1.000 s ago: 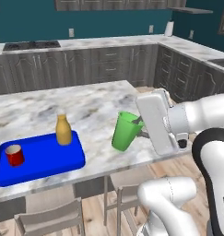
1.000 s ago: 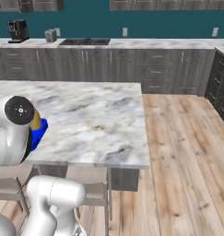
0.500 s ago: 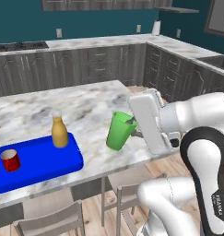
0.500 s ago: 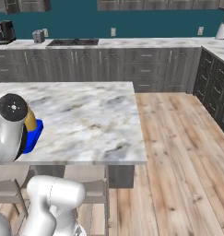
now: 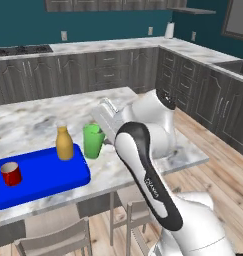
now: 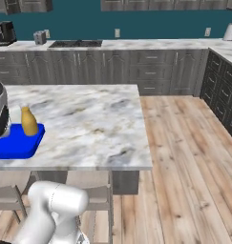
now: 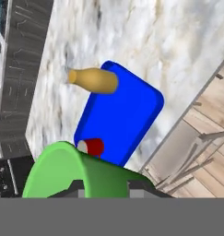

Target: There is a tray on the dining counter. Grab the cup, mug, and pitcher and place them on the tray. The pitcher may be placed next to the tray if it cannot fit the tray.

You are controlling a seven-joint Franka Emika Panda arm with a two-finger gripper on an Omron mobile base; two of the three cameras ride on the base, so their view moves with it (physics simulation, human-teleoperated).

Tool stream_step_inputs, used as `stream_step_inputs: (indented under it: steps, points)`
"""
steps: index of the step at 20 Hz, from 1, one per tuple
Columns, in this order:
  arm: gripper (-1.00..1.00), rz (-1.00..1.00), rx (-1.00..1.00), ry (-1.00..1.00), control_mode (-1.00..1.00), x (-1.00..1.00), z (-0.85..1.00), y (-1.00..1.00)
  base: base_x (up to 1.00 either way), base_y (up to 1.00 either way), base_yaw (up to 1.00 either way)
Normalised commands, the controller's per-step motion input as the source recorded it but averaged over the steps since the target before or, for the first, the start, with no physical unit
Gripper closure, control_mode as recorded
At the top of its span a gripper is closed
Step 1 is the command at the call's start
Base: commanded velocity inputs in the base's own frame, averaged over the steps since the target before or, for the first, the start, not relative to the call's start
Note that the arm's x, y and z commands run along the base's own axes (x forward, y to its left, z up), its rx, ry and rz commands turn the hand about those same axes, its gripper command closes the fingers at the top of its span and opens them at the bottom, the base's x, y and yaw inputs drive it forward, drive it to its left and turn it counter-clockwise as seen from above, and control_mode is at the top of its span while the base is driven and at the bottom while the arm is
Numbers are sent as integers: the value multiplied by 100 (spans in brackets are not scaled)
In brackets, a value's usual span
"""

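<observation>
Dark grey cabinets (image 5: 108, 70) under a teal wall ran along the back of the kitchen, with a wood-plank floor (image 6: 189, 157) to the side. My dining counter (image 5: 38, 125), a wide slab of white-grey marble with brownish veins, stretched across the middle of the left base view, and chairs (image 5: 58, 240) stood tucked beneath its near edge. On that counter lay the blue tray (image 5: 43, 175), close to the near edge, its rim raised and its corners rounded.

On the tray stood the yellow-orange pitcher (image 5: 64, 143), upright near the far right corner. At the tray's other end, well apart from the pitcher, stood the red mug (image 5: 11, 174), also upright and inside the rim.

My hand (image 7: 105, 185) was closed on the green cup (image 5: 93, 140), its finger tips (image 7: 76, 190) pressed against the cup's wall in the hand view, where the cup's rim filled the lower left. In the left base view I held the cup upright just beside the tray's right edge, near the pitcher; I could not tell whether its base touched the marble or hung clear of it. In the right base view, the pitcher and the tray's corner showed at the left, beside my arm.
</observation>
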Motion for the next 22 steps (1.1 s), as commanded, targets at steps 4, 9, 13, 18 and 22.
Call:
stream_step_inputs:
  steps: [4,9,13,18,22]
  points:
    - [100,-1,-17,13,-100,78,-55,39,0,0,0]
    - [100,2,-15,0,-100,12,-65,30,0,0,0]
    - [100,8,-12,-17,-100,0,-40,24,0,0,0]
    - [100,4,-7,-27,-100,0,-35,11,0,0,0]
    - [100,0,0,-17,-100,16,-15,3,0,0,0]
